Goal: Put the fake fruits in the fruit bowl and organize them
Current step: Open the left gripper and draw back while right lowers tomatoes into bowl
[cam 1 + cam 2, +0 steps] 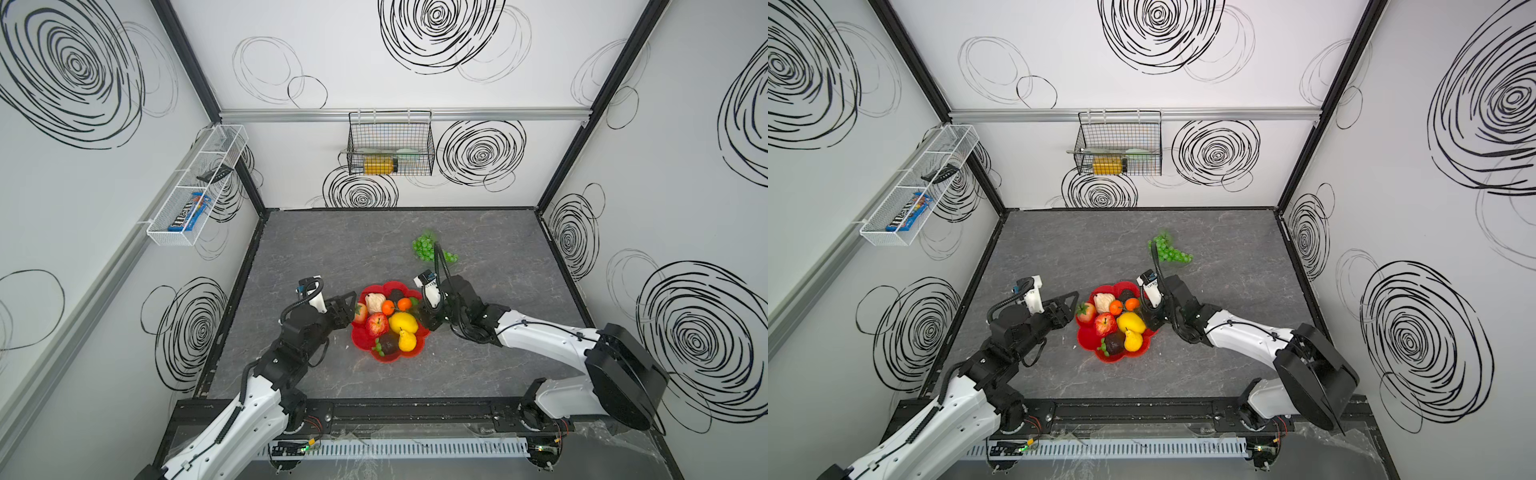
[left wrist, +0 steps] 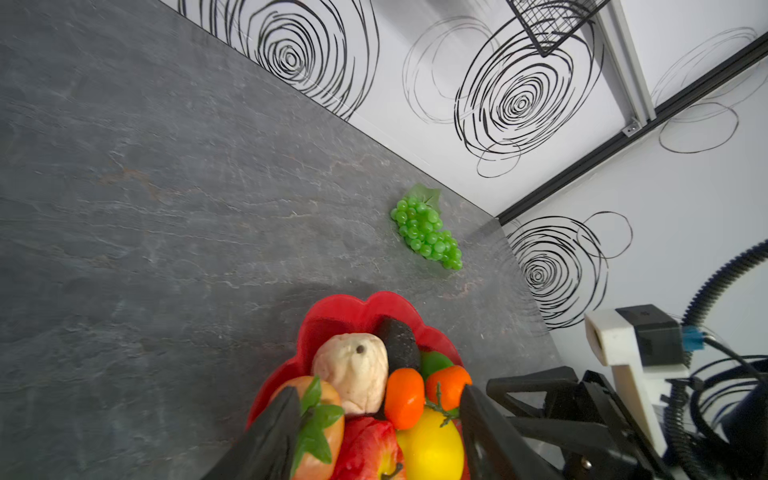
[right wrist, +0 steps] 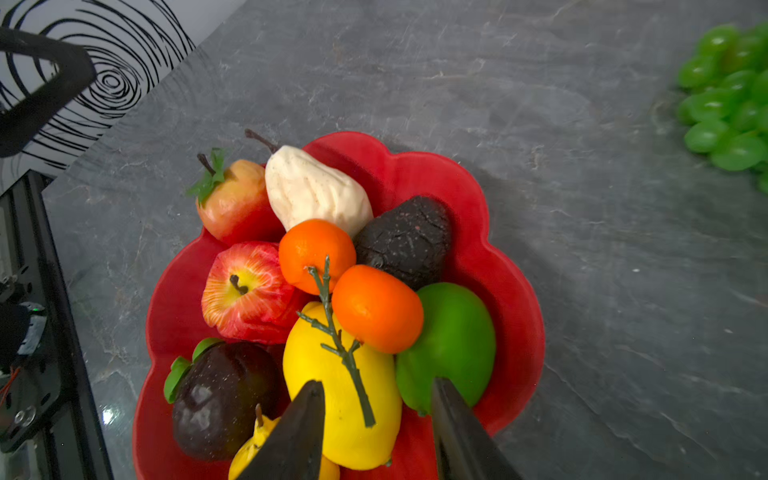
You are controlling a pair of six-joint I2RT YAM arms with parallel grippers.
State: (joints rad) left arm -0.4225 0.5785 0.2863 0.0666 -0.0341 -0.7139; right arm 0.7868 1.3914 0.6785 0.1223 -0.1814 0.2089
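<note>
In both top views the red scalloped fruit bowl (image 1: 360,338) (image 1: 1086,337) sits mid-table. It holds an apple (image 1: 377,324), lemon (image 1: 403,322), pear (image 1: 407,341), two oranges (image 3: 316,253), a cream lumpy piece (image 2: 353,370), a round orange-red fruit with a leafy stem, dark avocados (image 3: 405,241) and a lime (image 3: 453,340). The green grapes (image 1: 426,248) (image 2: 426,232) lie on the table beyond the bowl. My left gripper (image 1: 353,309) (image 2: 379,397) hangs open over the bowl's left rim. My right gripper (image 1: 424,313) (image 3: 378,384) is open over the right rim, jaws either side of the lemon, not touching it.
A black wire basket (image 1: 390,143) with a yellow bottle hangs on the back wall. A white mesh tray (image 1: 195,187) is fixed to the left wall. Walls close the grey table (image 1: 332,249) on three sides. A black rail (image 1: 407,409) runs along the front.
</note>
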